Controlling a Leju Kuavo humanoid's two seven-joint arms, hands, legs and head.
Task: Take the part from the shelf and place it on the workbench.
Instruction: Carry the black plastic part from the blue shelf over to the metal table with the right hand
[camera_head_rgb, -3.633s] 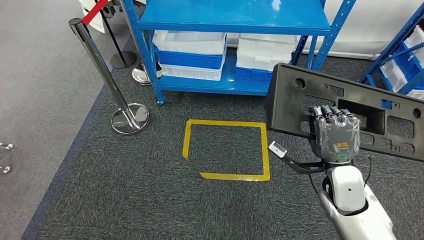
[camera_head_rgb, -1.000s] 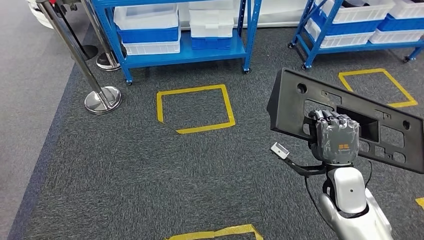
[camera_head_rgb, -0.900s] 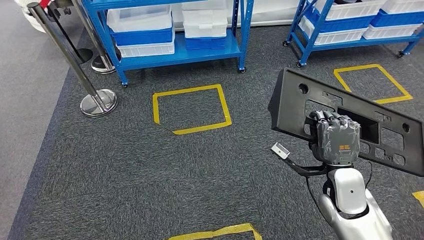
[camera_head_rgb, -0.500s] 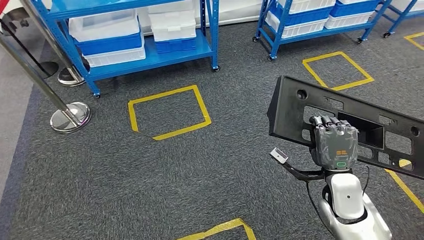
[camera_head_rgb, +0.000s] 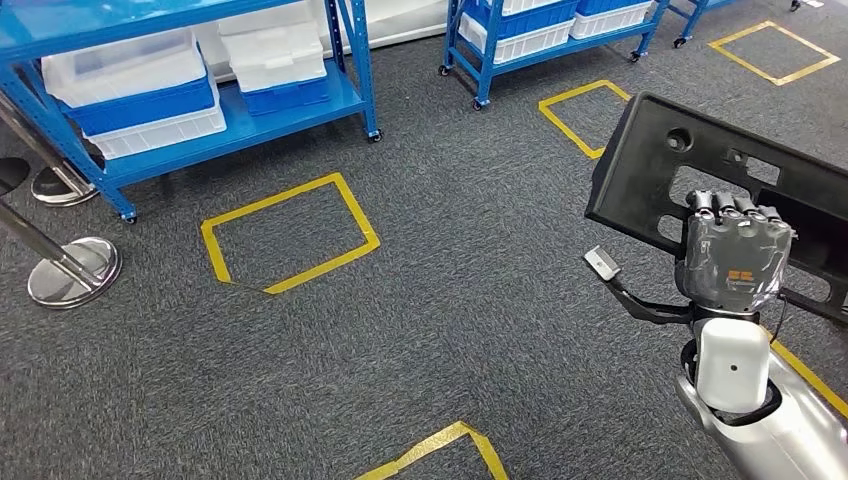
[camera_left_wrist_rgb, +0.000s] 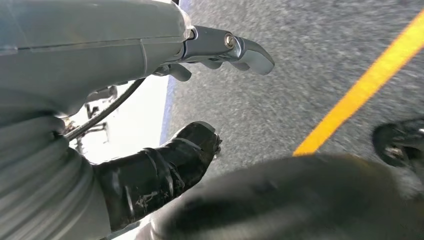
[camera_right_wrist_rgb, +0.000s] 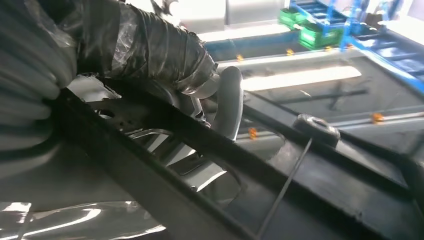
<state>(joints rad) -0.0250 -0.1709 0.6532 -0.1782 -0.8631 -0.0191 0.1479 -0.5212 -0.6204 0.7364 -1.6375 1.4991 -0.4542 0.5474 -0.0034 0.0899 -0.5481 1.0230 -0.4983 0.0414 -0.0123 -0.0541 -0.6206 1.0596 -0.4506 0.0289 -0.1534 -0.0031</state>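
Part (camera_head_rgb: 660, 170) held tilted, long axis left-right

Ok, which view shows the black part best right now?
The head view: the black part shows its outline and cutouts, with the right hand gripping it. The right wrist view has only a close, partial stretch of it. The left wrist view faces carpet instead.

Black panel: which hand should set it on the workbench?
Right. The right hand already grips the black panel through a cutout, carrying it upright. The left hand hangs by the floor, holding nothing.
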